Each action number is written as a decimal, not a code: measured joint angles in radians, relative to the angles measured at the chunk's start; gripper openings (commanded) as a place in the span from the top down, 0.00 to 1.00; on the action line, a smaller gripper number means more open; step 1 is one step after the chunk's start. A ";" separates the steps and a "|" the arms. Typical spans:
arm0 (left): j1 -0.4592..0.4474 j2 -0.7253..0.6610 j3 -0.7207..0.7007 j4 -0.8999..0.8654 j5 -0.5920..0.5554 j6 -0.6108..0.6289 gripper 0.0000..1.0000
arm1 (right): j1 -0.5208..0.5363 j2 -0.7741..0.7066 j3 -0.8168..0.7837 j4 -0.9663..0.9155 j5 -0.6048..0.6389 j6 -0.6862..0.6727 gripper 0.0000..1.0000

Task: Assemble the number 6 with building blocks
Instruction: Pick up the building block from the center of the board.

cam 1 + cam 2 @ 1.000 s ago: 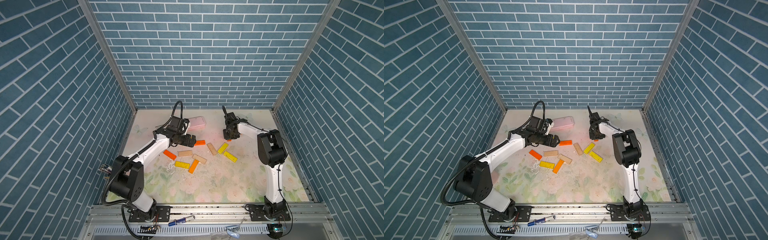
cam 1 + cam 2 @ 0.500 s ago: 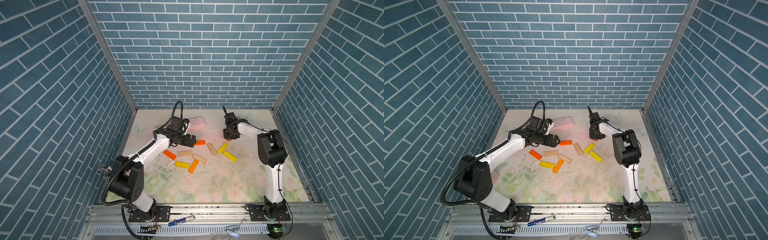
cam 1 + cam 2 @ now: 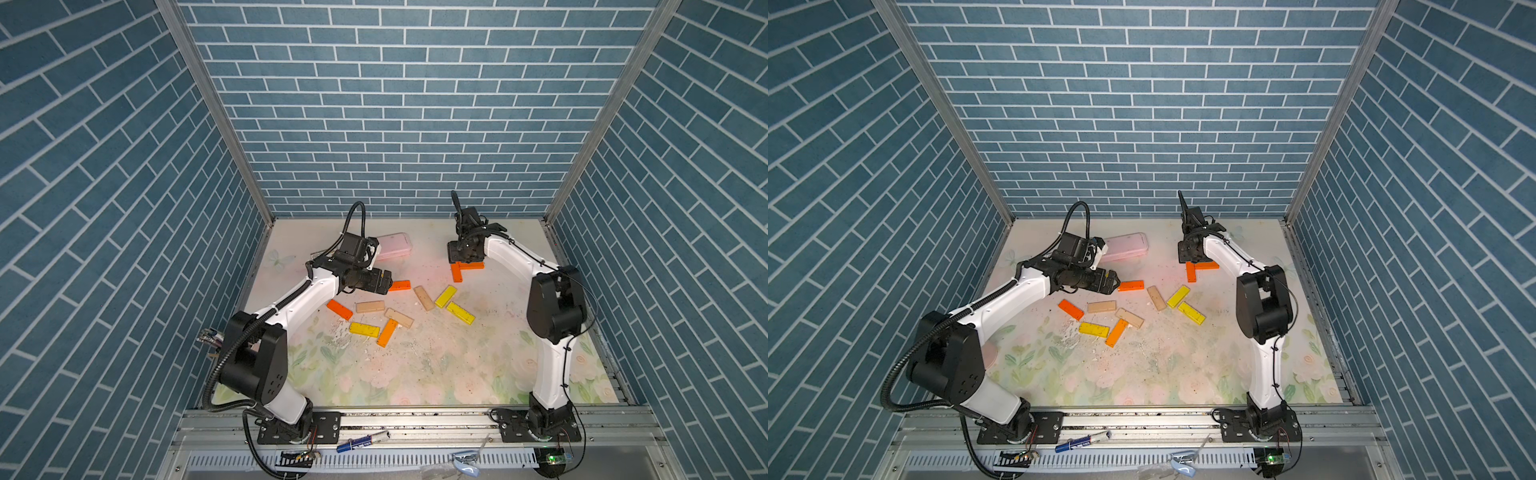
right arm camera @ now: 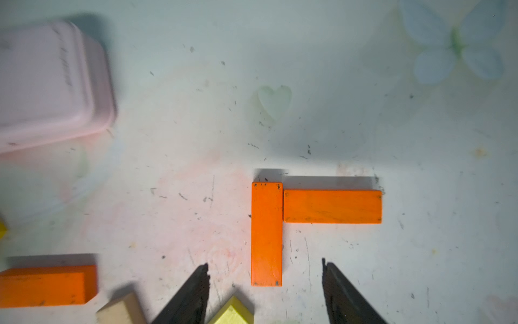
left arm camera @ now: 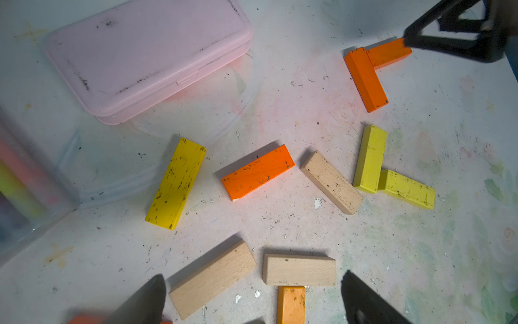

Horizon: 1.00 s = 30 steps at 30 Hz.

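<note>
The number 6 stands as two orange building blocks meeting at a right angle: one block (image 4: 266, 232) (image 3: 456, 272) and a crossing block (image 4: 332, 206) (image 3: 473, 265). My right gripper (image 4: 265, 263) (image 3: 463, 259) hangs open just over the first block's near end, its jaws on either side and clear of it. My left gripper (image 5: 252, 276) (image 3: 388, 282) is wide open above two tan blocks (image 5: 213, 280) (image 5: 299, 270), holding nothing. An orange block (image 3: 400, 285) lies just past its tips. Loose yellow (image 3: 446, 296), tan (image 3: 424, 298) and orange (image 3: 340, 309) blocks are scattered mid-table.
A pink case (image 3: 392, 246) (image 5: 148, 56) lies at the back behind my left wrist. A clear pack of chalks (image 5: 16, 182) sits beside it. Blue brick walls close the table on three sides. Chalk dust and crumbs (image 3: 343, 338) speckle the floral mat.
My right gripper has opened and let go of the orange block, which now lies flat against the other orange block. The left arm has not moved.
</note>
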State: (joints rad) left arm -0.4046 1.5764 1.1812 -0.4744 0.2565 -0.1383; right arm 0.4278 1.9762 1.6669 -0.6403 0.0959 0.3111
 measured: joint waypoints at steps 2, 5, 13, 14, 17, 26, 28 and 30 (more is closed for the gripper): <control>0.000 -0.003 0.000 0.000 -0.001 0.000 0.02 | 0.003 -0.109 -0.109 0.035 -0.010 0.010 0.35; -0.001 -0.008 0.000 0.000 -0.001 0.000 0.02 | 0.015 -0.252 -0.302 0.091 -0.028 0.027 0.35; -0.016 -0.008 0.000 0.000 0.008 0.000 0.02 | 0.050 -0.340 -0.623 0.162 -0.118 0.000 0.36; -0.019 -0.008 0.000 0.000 0.009 0.000 0.02 | 0.053 -0.337 -0.629 0.163 -0.124 -0.010 0.36; -0.031 -0.008 0.000 -0.002 0.009 0.002 0.02 | 0.065 -0.323 -0.630 0.178 -0.143 -0.061 0.36; -0.047 -0.008 0.000 -0.008 0.003 0.016 0.02 | 0.088 -0.220 -0.593 0.176 -0.161 -0.192 0.40; -0.047 -0.007 0.000 -0.010 0.001 0.017 0.01 | 0.088 -0.212 -0.592 0.169 -0.161 -0.214 0.44; -0.048 -0.008 0.000 -0.012 -0.001 0.018 0.02 | 0.089 -0.211 -0.592 0.163 -0.161 -0.227 0.47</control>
State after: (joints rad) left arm -0.4522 1.5688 1.1812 -0.4862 0.2554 -0.1204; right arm 0.5163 1.7649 1.0748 -0.4778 -0.0647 0.0841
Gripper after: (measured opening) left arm 0.985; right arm 0.554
